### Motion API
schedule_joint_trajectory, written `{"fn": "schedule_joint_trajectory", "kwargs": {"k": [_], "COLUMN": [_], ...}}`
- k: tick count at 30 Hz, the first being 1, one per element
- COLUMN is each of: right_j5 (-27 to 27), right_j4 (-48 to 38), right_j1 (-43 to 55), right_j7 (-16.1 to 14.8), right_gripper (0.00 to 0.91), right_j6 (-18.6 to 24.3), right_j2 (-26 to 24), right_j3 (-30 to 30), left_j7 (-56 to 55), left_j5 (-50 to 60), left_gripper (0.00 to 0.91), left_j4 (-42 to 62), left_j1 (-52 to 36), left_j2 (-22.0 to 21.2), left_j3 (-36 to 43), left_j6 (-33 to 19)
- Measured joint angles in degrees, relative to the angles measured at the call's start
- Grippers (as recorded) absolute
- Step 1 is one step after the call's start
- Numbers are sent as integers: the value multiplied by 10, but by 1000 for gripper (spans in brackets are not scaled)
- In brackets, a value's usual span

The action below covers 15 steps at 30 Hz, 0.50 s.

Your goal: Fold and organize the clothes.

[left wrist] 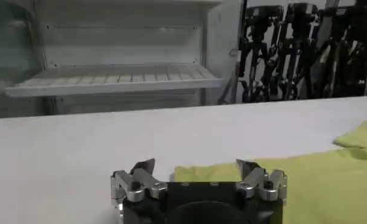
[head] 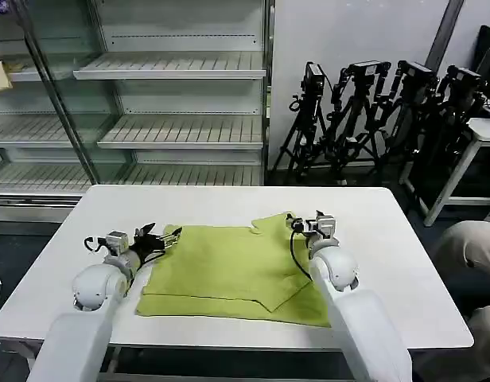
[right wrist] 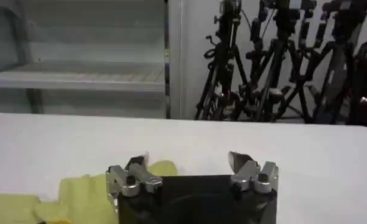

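Here, both pincers agape: left pincer (head: 172, 235) and right pincer (head: 309, 224) at the T-shirt's (head: 229, 270) far corners.

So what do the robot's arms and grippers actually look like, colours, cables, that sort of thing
Both arms are glossy white with rounded shells and a ball-like joint near each wrist. The left gripper is black with silver metal finger links and a small grey camera block behind it. The right gripper has the same black body and silver links, and a black cable loops from its wrist along the white forearm.
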Motion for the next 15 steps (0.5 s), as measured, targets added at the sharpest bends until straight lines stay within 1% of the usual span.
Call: {"fn": "schedule_joint_trajectory", "kwargs": {"k": [8,9,10,11,12,13,15], "right_j5": [-11,-11,-12,-12,-12,-12,-11], "right_j4": [-52,-57,-62,-67,-72,-76,-84], "right_j1": [27,30,32,35,37,39,43], "right_j7": [-13,-14,-14,-15,-15,-15,-15], "right_gripper": [907,766,645,373,91,10,0], "right_j6": [-1,-1,-1,-1,-1,-1,-1], "right_j2": [16,18,20,22,24,26,29], "right_j3": [-7,-8,-8,-9,-9,-9,-8], "left_j7": [-1,-1,-1,-1,-1,0,1], "left_j5": [8,8,10,11,12,12,13], "left_gripper": [907,907,756,564,131,81,20], "left_j4": [42,46,49,51,52,54,58], "left_j1": [-31,-32,-33,-34,-35,-36,-37], "left_j2": [-2,-1,0,0,1,1,1], "left_j3": [5,5,6,6,6,6,7], "left_j6": [4,5,5,5,6,6,7]}}
